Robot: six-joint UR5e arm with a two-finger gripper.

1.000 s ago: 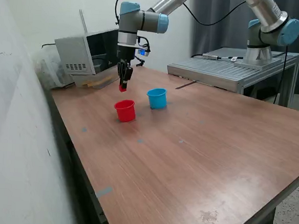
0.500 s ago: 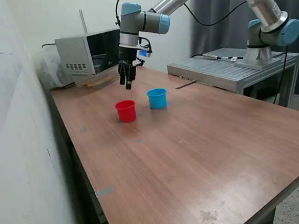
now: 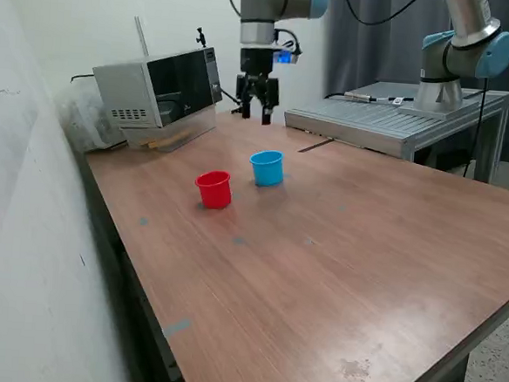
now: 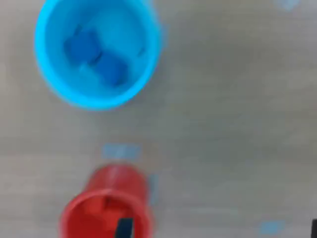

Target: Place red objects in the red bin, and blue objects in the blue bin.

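Hovering spread and empty above the table (image 3: 338, 249), the gripper (image 3: 256, 112) hangs near a microwave (image 3: 156, 92) (cups unobstructed).

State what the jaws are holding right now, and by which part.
Nothing. The gripper hangs open and empty above the table's far side, well clear of the red cup and the blue cup.
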